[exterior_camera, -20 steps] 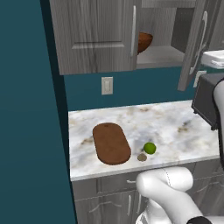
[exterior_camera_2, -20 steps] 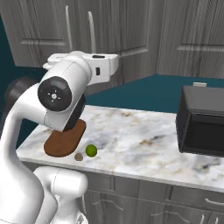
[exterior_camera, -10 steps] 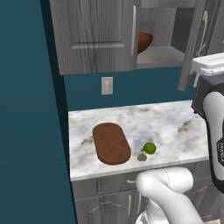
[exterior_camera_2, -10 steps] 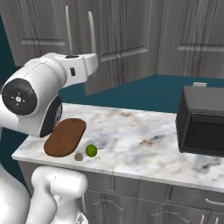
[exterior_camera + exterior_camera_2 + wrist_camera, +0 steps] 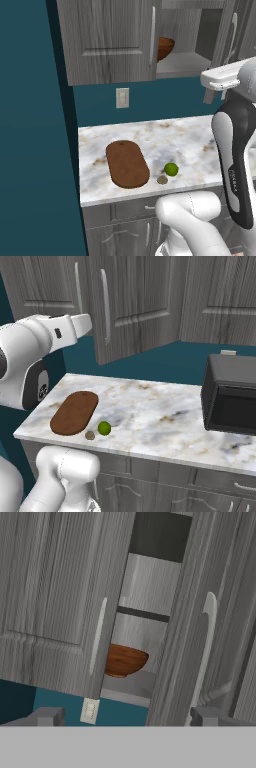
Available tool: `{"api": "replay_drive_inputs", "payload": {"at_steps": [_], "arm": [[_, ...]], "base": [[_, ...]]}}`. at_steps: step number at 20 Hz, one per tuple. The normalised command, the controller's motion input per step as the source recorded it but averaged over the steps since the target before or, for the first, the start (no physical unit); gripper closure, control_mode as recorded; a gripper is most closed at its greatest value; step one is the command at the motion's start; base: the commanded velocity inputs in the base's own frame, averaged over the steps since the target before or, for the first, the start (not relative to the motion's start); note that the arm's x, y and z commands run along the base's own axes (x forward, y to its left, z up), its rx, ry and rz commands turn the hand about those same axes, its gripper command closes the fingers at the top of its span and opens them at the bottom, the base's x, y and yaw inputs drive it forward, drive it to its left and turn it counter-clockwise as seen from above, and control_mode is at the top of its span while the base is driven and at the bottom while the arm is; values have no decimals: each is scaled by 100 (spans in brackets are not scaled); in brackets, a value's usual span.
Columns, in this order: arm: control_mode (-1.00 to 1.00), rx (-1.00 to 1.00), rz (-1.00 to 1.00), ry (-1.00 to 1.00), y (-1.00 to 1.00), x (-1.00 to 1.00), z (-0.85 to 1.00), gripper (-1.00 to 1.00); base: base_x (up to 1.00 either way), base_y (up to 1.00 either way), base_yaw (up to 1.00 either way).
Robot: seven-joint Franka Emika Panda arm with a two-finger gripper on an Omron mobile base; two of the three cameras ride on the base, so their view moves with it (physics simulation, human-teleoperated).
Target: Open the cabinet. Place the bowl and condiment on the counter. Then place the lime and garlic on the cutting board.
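Cabinet [image 5: 110, 40], tall grey wood-grain wall unit with slim silver bar handles: doors standing partly ajar, a narrow gap between them giving onto the grey shelf [image 5: 182, 64]. Bowl [image 5: 125, 660], dark reddish-brown wood: resting on that shelf, partly hidden behind the edge of the left-hand door [image 5: 55, 587]; seen from the hand, it lies straight ahead and slightly low through the gap. Gripper [image 5: 127, 718]: raised to cabinet height, just in front of the doors, fingertips spread wide apart and holding nothing. Governing relation, as judged: the gap looks narrower than the bowl is wide, so the doors likely need swinging further before the bowl can pass; the right-hand door handle [image 5: 206, 642] runs vertically and lies up and to the right of the gripper. Condiment: not made out in the visible part of the cabinet. Table [image 5: 160, 411], white marble-patterned: broad bare stretch in the middle, a dark microwave [image 5: 230, 396] at its right end. Cutting board [image 5: 127, 163], dark brown oval: flat near the table's left end, long axis running front to back. Lime [image 5: 171, 169]: on the table just right of the board. Garlic [image 5: 162, 179]: just in front of the lime, close to the table's front edge
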Motion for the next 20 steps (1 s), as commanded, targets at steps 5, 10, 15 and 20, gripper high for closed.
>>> {"api": "replay_drive_inputs", "payload": {"at_steps": [5,10,15,20], "arm": [[-100,-11,-1,15,30,12,-10,-100],[-100,-10,0,6,5,7,-28,-100],[-100,-10,-1,3,15,23,-17,-100],[-100,-9,-8,0,30,17,-2,-100]], "base": [[0,0,0],[0,0,0],[0,0,0],[0,0,0]]}}
